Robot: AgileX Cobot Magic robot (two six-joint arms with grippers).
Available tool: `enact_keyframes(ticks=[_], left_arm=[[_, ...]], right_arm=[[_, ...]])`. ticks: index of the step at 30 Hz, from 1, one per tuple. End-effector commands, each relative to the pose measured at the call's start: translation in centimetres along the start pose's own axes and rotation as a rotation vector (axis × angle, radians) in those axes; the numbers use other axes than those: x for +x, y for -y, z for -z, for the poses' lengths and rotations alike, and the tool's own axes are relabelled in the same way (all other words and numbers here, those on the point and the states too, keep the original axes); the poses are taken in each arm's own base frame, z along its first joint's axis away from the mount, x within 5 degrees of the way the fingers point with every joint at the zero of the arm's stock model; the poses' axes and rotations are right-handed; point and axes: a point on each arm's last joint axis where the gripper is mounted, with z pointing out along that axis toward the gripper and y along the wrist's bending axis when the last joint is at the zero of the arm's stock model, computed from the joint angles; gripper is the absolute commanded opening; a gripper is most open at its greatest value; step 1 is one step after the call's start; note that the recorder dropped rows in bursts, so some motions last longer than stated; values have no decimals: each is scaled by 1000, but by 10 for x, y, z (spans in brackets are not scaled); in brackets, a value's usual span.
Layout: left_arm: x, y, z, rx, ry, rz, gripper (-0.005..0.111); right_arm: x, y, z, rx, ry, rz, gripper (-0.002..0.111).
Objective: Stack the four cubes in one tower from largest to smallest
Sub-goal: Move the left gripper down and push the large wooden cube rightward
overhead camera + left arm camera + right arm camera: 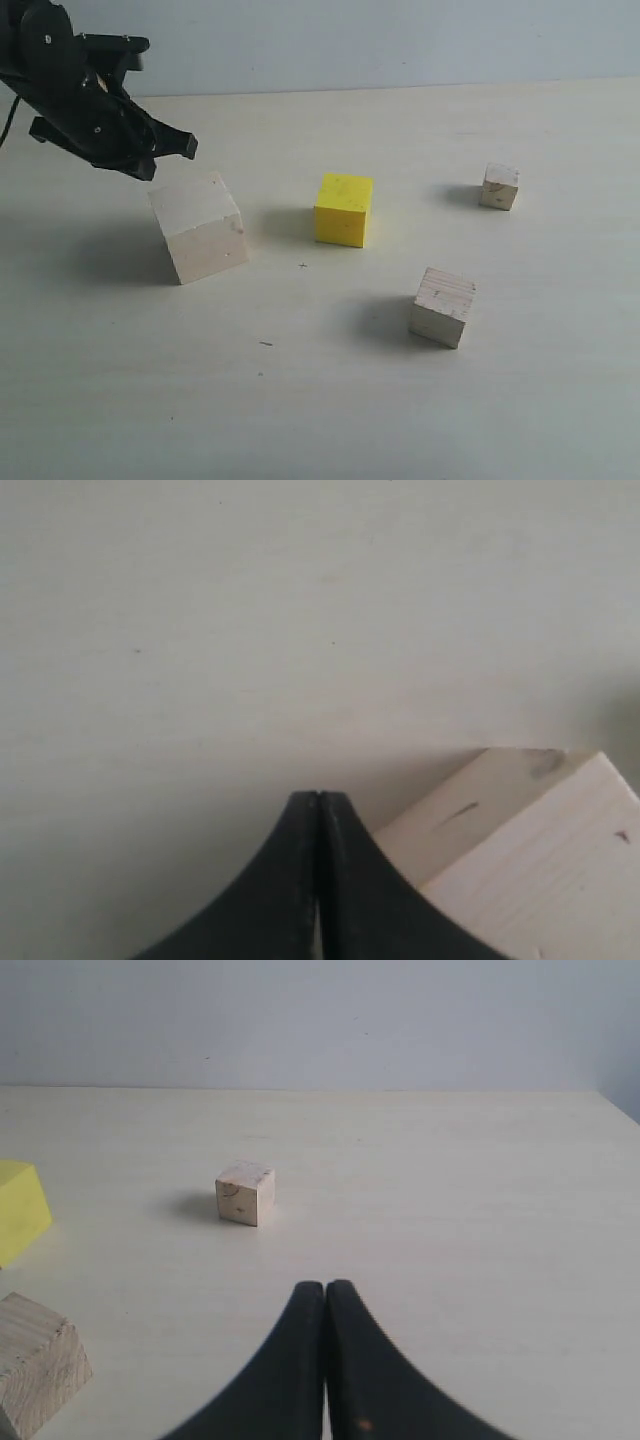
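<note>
Four cubes (343, 209) stand apart, with room round every edge. Left gripper (186, 147), pinched closed and empty, hangs by the large pale cube (198, 228)'s upper edge — right gripper (325, 1290) likewise closed, empty.

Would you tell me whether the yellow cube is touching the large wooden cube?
Apart. The exterior view shows bare table between the yellow cube and the large wooden cube.

The left arm (80, 95) runs off the exterior view's top-left corner. In the left wrist view, the large pale cube (520, 860) is cropped at two edges and partly hidden behind the left gripper (318, 802), its jaws blurred. The right wrist view clips the yellow cube (18, 1208) and the medium grained cube (38, 1368) at its border.
</note>
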Motion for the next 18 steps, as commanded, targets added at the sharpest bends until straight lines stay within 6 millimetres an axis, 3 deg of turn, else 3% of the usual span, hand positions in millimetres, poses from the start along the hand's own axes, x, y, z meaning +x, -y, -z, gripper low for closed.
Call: enact_keyframes(ticks=[1, 6, 18], left_arm=[[-1, 2, -10, 21, 3, 29, 0], [4, 8, -17, 32, -36, 24, 0], [9, 50, -14, 208, -46, -104, 0]], right_arm=[[0, 0, 0, -2, 17, 5, 0], [0, 0, 0, -2, 17, 5, 0], [0, 0, 0, -2, 17, 5, 0]])
